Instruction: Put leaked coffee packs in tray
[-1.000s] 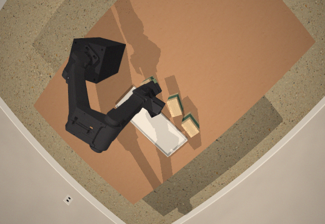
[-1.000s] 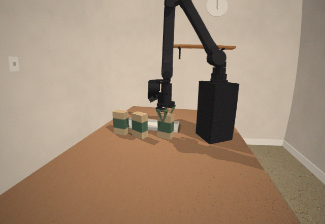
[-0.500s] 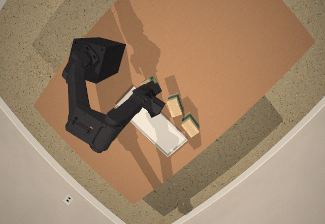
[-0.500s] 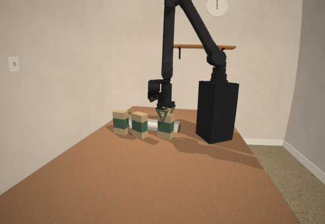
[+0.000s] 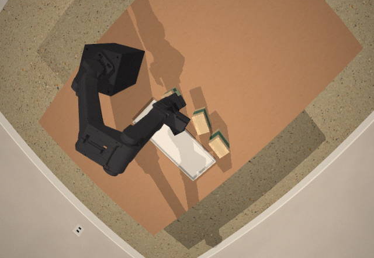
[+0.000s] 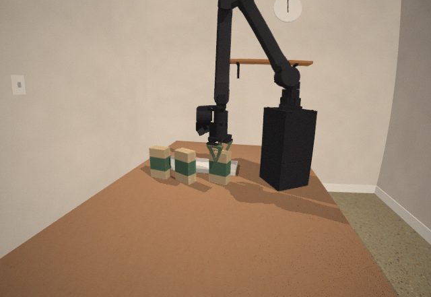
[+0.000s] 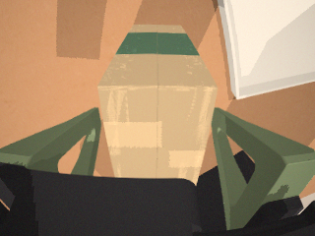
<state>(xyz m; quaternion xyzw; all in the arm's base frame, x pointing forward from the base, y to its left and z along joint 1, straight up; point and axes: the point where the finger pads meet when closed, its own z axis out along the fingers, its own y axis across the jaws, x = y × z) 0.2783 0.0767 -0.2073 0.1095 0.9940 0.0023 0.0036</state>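
While we read the exterior view from left to right, each line takes one thing.

Left pack (image 6: 159, 161): we see it upright on the table (image 6: 194, 245), tan with a green band, at the left end of the row, toward the far edge.

Middle pack (image 6: 185, 166): we see it upright just beside the left one, not touching it.

Tray (image 5: 193, 155): white and shallow; we see it lying behind the row, nearer the far edge, with nothing in it where it shows.

Right pack (image 6: 219, 167): we see it upright at the row's right end, near the black pedestal (image 6: 287, 147).

Gripper (image 6: 219, 148): we see it lowered over the right pack, its green fingers spread on either side of the pack's top; it is released and grasps nothing, with gaps showing beside the pack (image 7: 157, 125) in the wrist view.
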